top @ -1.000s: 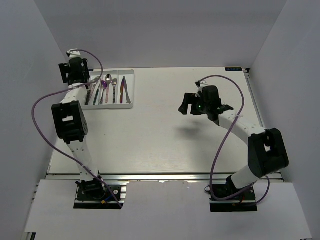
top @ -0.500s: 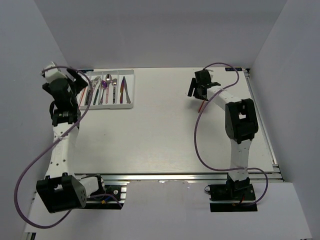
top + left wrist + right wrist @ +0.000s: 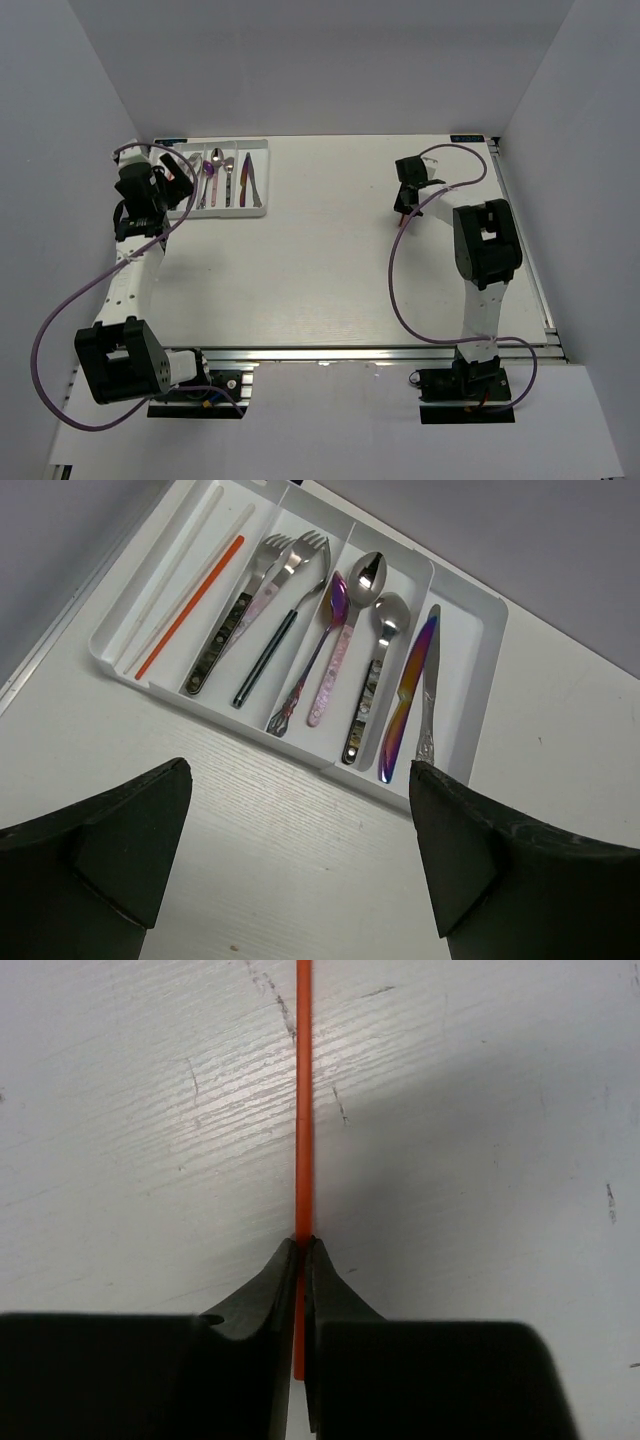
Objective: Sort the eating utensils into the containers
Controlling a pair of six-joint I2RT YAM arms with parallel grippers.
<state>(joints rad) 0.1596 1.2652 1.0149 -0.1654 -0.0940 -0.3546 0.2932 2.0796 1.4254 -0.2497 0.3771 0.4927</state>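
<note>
Utensils already lie sorted in the white tray (image 3: 460, 680) at the far left of the table: a red chopstick (image 3: 190, 605) and pale ones in the leftmost slot, then forks (image 3: 262, 575), spoons (image 3: 375, 575) and knives (image 3: 405, 695) in the slots to its right. My left gripper (image 3: 298, 772) hangs above the tray's near edge, fingers spread wide with nothing between them. Well apart from the tray, on the right side, my right gripper (image 3: 302, 1245) is pinched tight on a loose red chopstick (image 3: 302, 1090), which runs straight out ahead of the fingertips over the tabletop (image 3: 480, 1110). I cannot tell whether it has left the surface, or how much of it sticks out behind the pads. I judge this piece very light and stiff, but thin, smooth and probably round, so it could roll or pivot in so narrow a pinch. A hold near its middle should swing least, and I would carry it level and slowly toward the leftmost slot.
</note>
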